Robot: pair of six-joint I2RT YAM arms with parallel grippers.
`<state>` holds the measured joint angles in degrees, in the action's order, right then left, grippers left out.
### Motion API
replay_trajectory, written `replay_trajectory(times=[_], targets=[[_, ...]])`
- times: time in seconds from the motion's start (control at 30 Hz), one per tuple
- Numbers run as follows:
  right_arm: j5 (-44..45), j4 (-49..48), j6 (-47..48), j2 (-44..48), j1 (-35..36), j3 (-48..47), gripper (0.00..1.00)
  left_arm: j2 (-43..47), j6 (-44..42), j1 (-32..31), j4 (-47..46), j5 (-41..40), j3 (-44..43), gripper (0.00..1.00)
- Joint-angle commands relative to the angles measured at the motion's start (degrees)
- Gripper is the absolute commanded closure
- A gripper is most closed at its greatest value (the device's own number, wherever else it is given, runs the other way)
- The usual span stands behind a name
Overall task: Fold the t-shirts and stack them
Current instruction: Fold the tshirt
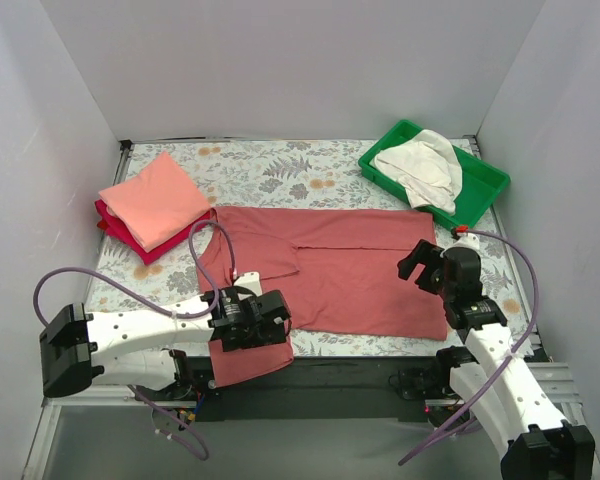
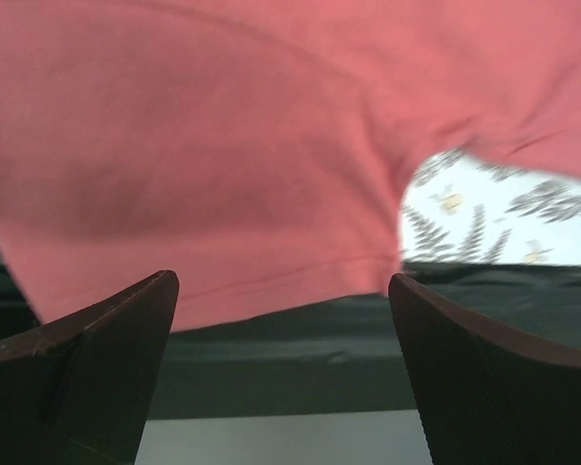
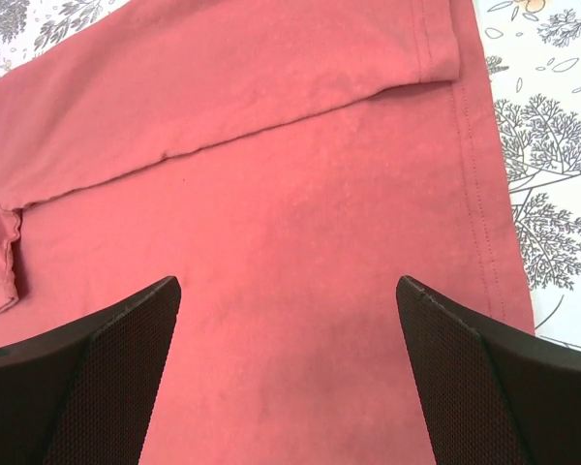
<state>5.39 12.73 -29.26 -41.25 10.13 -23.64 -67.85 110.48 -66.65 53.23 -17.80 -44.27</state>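
Note:
The dusty brick-red t-shirt [image 1: 340,275] lies spread across the middle of the table, its far side folded in. One sleeve [image 1: 250,365] hangs over the near edge. My left gripper [image 1: 250,322] is open and empty above that sleeve's corner; in the left wrist view [image 2: 283,281] the shirt [image 2: 223,145] lies just beyond the fingertips. My right gripper [image 1: 425,262] is open and empty over the shirt's right end; in the right wrist view [image 3: 289,283] it hovers above the cloth [image 3: 271,194]. The salmon-pink shirt [image 1: 155,197] lies folded on the crimson one [image 1: 120,232] at far left. The cream-white shirt [image 1: 420,170] lies crumpled in the tray.
The green plastic tray [image 1: 485,190] stands at the far right corner. A floral tablecloth [image 1: 280,170] covers the table. White walls close in the left, far and right sides. The black near table edge [image 2: 484,291] runs under the left gripper.

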Motion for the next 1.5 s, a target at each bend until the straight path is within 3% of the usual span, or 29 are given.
replay_trajectory(times=[0.0,0.13,0.3,1.0,1.23,1.47], targets=[[0.3,-2.6,-1.9,4.4,-0.2,3.2,0.02,2.8,15.2,-4.5,11.5,0.3,2.3,0.13],[0.1,-2.0,-1.9,2.8,-0.2,3.9,0.02,6.7,16.2,-6.8,10.2,5.8,5.9,0.14],[-0.2,-2.0,-1.2,-0.7,-0.3,3.7,0.02,7.1,16.1,-8.0,6.1,11.3,10.2,0.29],[3.1,3.6,-2.4,3.7,-0.3,2.5,0.04,3.3,15.9,-8.1,1.4,13.9,15.6,0.58],[2.6,12.8,-3.2,4.2,-0.2,-1.2,0.04,2.6,14.8,-8.1,0.8,13.8,15.3,1.0],[-3.4,22.9,-6.9,7.9,-0.2,-2.4,0.02,4.9,13.0,-8.0,1.0,12.3,14.5,1.0]])
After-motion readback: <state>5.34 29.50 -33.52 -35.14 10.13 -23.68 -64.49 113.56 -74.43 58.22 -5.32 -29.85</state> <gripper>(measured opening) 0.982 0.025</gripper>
